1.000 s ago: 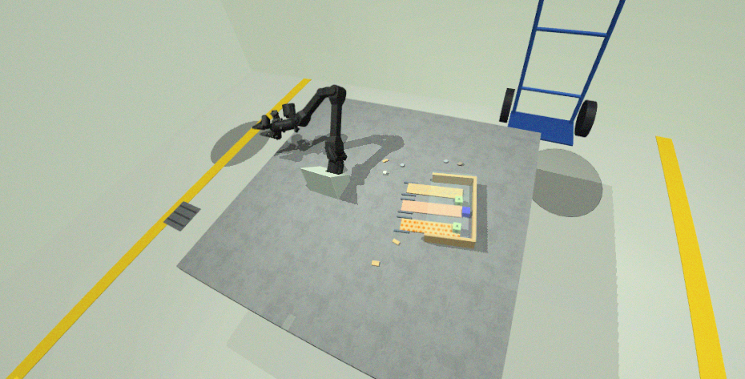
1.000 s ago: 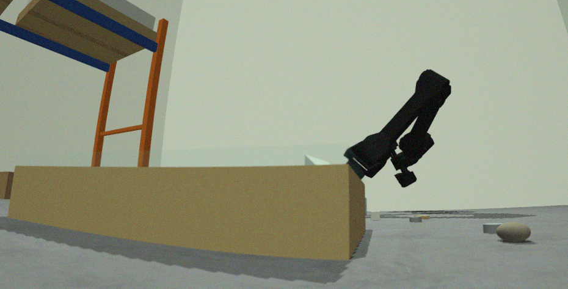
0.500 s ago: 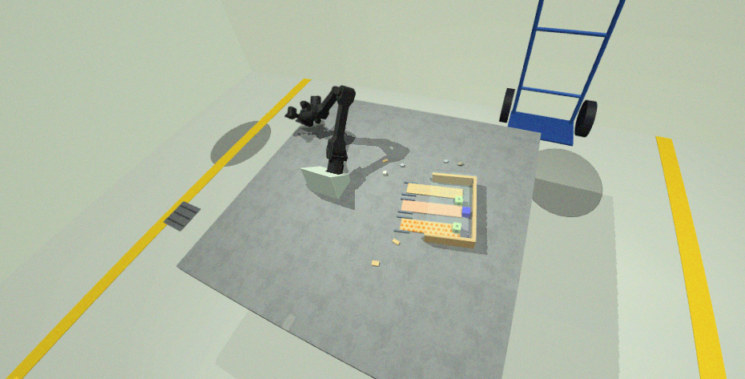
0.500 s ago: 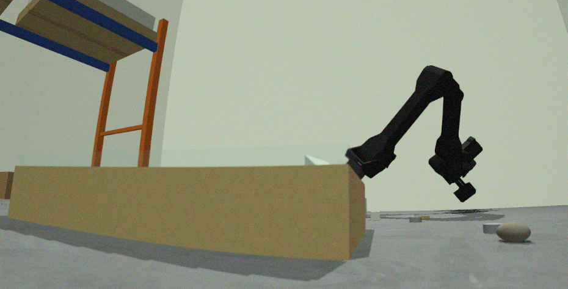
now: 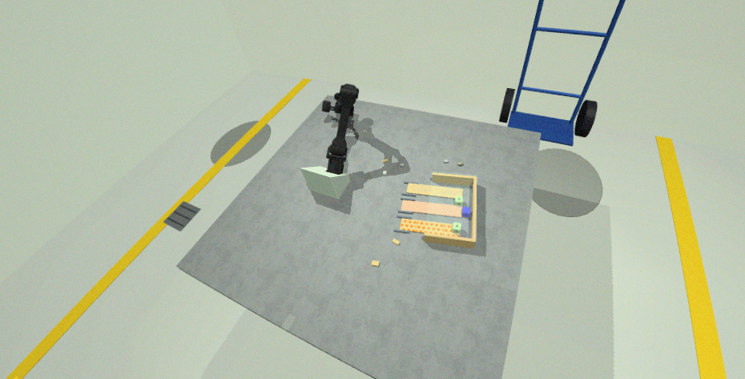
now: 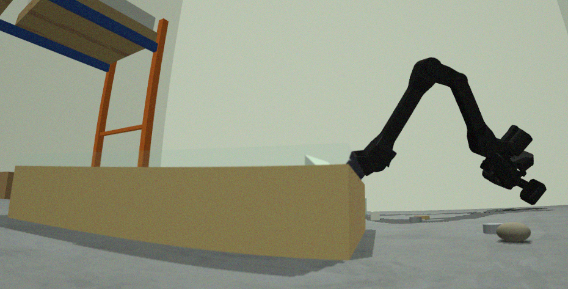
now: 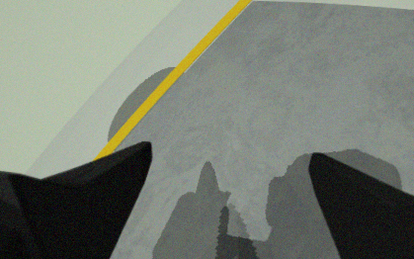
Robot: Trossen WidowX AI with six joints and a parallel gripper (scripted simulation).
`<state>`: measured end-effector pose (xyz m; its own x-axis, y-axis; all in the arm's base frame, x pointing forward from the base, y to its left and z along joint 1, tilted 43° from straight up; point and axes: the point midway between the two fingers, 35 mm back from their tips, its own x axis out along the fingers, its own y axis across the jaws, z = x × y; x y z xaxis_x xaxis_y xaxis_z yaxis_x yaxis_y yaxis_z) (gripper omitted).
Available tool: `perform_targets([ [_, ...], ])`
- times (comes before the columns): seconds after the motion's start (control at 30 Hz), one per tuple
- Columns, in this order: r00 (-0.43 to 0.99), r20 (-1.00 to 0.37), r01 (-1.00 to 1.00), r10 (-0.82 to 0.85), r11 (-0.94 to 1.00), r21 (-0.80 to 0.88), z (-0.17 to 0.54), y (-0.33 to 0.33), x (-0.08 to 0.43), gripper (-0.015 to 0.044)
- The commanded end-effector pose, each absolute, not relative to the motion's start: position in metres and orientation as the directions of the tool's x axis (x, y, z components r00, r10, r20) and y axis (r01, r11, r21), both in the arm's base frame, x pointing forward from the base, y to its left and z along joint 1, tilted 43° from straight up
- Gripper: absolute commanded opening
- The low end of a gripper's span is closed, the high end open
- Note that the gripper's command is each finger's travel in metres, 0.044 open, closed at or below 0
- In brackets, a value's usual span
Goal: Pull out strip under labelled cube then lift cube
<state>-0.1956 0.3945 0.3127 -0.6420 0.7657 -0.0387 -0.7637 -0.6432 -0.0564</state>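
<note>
The gripper (image 7: 230,154) is open and empty, high above the grey mat (image 5: 291,251) (image 7: 274,74), away from the strips. A yellow strip (image 5: 432,190), a salmon strip (image 5: 429,208) and an orange-dotted strip (image 5: 424,227) lie side by side in the wooden frame (image 5: 474,193) (image 6: 178,207). A green cube (image 5: 458,199) sits at the yellow strip's right end, and another green cube (image 5: 457,226) at the dotted strip's right end. A blue cube (image 5: 465,211) is at the salmon strip's right end. Both green cubes show small dark marks, too small to read. The frame's wall hides strips and cubes in the exterior view.
Thin dark rods flank the strips' left ends. A clear sheet seems to cover part of the frame. Small blocks (image 5: 375,264) (image 5: 396,241) and a tan pebble (image 5: 460,163) (image 6: 513,231) lie outside it. A pale block (image 5: 325,184) stands by the arm's base.
</note>
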Motion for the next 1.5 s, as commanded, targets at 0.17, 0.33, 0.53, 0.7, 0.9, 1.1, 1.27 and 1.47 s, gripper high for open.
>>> perform_targets([
  [0.17, -0.37, 0.008, -0.924, 0.929, -0.367, -0.105, 0.339, 0.419, -0.061, 0.04],
  [0.33, -0.175, 0.024, -0.978, 0.984, -0.171, -0.116, 0.347, 0.412, 0.027, 0.04],
  [0.53, 0.048, -0.016, -0.995, 0.999, 0.046, -0.092, 0.333, 0.387, 0.125, 0.04],
  [0.7, 0.238, -0.089, -0.971, 0.967, 0.235, -0.042, 0.305, 0.348, 0.203, 0.04],
  [0.9, 0.425, -0.181, -0.896, 0.887, 0.441, 0.054, 0.267, 0.281, 0.281, 0.04],
  [1.1, 0.573, -0.267, -0.761, 0.775, 0.624, 0.179, 0.229, 0.196, 0.335, 0.04],
  [1.27, 0.666, -0.323, -0.613, 0.673, 0.74, 0.278, 0.199, 0.118, 0.359, 0.04],
  [1.47, 0.753, -0.372, -0.397, 0.543, 0.825, 0.402, 0.167, 0.025, 0.362, 0.04],
])
